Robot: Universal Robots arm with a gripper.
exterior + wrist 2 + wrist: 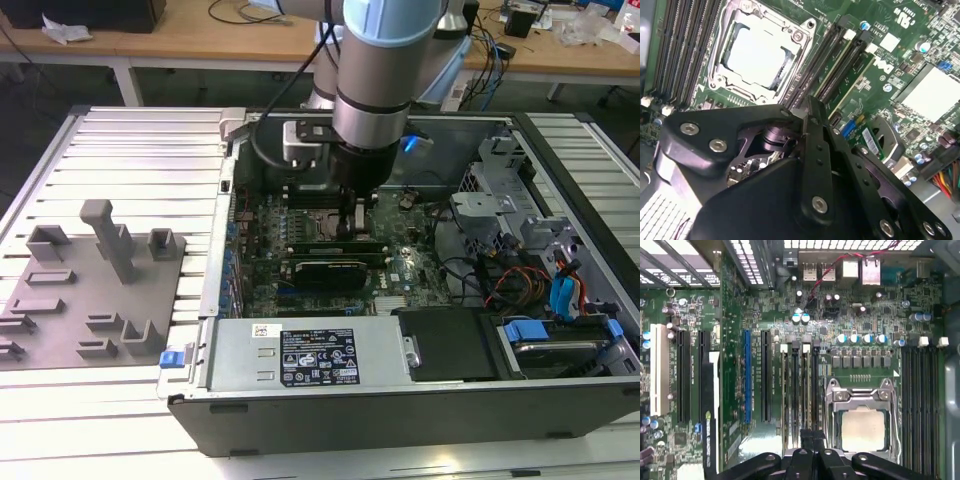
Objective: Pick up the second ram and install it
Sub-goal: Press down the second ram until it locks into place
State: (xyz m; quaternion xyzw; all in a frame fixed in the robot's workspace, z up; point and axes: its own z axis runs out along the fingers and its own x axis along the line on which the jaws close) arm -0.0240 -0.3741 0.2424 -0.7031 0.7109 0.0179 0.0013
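An open computer case (400,400) lay on a slatted metal table (130,160), its motherboard (400,270) exposed. The robot arm (385,70) reached straight down into the case, and its gripper (352,222) sat low over the memory slots beside the CPU socket (862,427). In the second wrist view the gripper's black fingers (812,125) were pressed together, their tips right at the near end of the slots (832,65). The second ram (852,75) appeared to sit along one of these slots, a thin dark strip with a pale green edge, though whether the fingers pinched it could not be told. Toward the exterior view's left, a gray plastic tray (85,290) with upright blocks rested on the table. Toward the exterior view's right, drive bays and coloured cables (530,280) crowded the case.
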